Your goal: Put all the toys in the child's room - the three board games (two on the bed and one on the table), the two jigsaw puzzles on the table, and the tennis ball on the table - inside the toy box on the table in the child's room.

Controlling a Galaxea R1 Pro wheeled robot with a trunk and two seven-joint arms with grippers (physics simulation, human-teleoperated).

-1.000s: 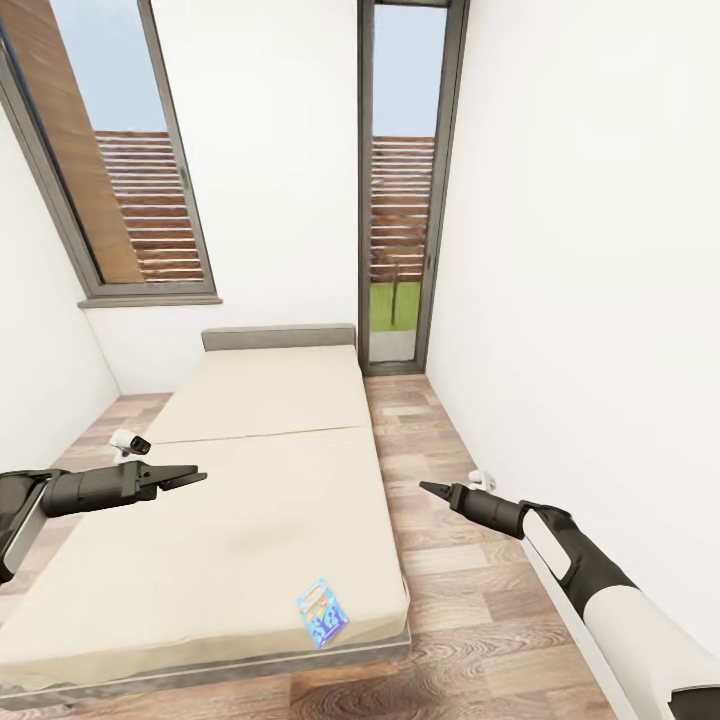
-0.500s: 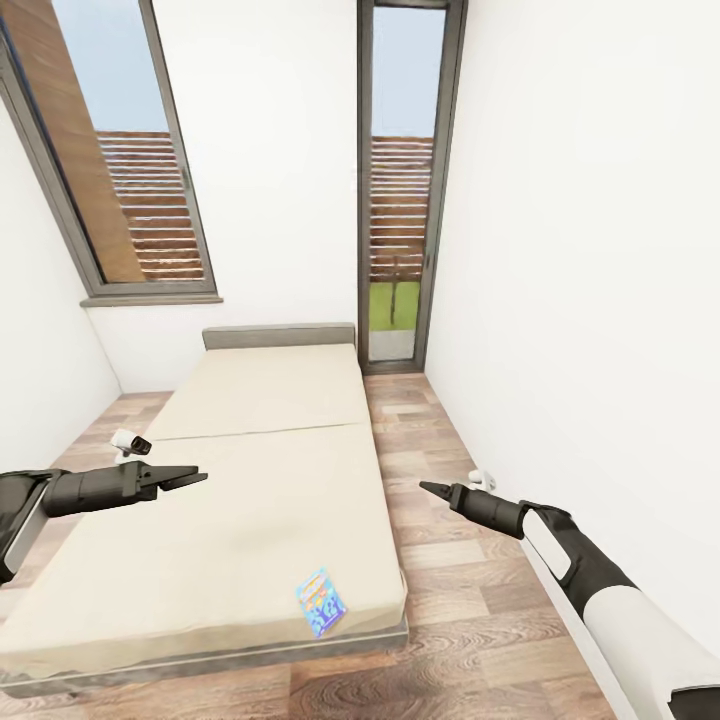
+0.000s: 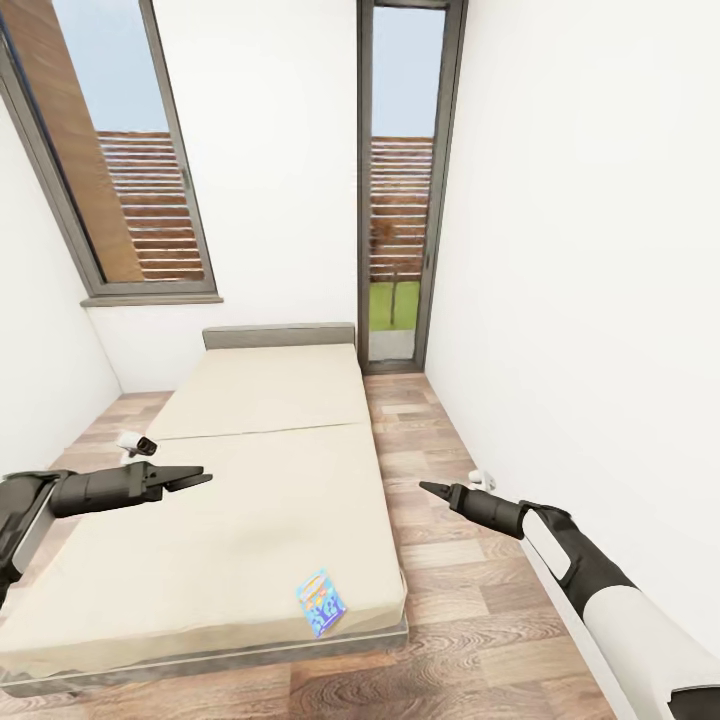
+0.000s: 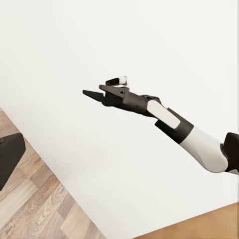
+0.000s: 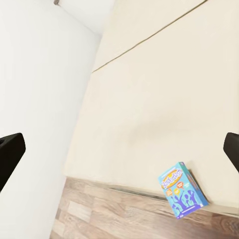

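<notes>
Robot is standing at the foot of the bed [image 3: 230, 480], facing along it toward the headboard and the two windows. One board game, the small blue box [image 3: 321, 604], is lying flat on the mattress close to the near right corner, sticking out over the edge; the right wrist view is showing it [image 5: 182, 190] the same way, near the grey frame and the wood floor [image 3: 470, 620]. No second game is showing on the mattress. Toy box, table, puzzles and ball are not in these pictures, so they are presumably behind or to the side.

Both arms are held out forward at mid height, spread to either side of the bed, carrying nothing. That looks like a travel or ready pose, keeping the bed surface visible while the base is lining up. Left gripper [image 3: 196, 478] is hovering over the left half of the mattress with its fingers slightly apart, empty. Right gripper [image 3: 432, 489] is hanging over the floor beside the bed; its fingers are open, as seen from the left wrist view [image 4: 92, 93], empty.

The box is nearer the right arm, so that arm is likely the one to reach down. The box is thin and flat, so a grip at the edge overhanging the soft mattress may be needed; slipping is a risk.
</notes>
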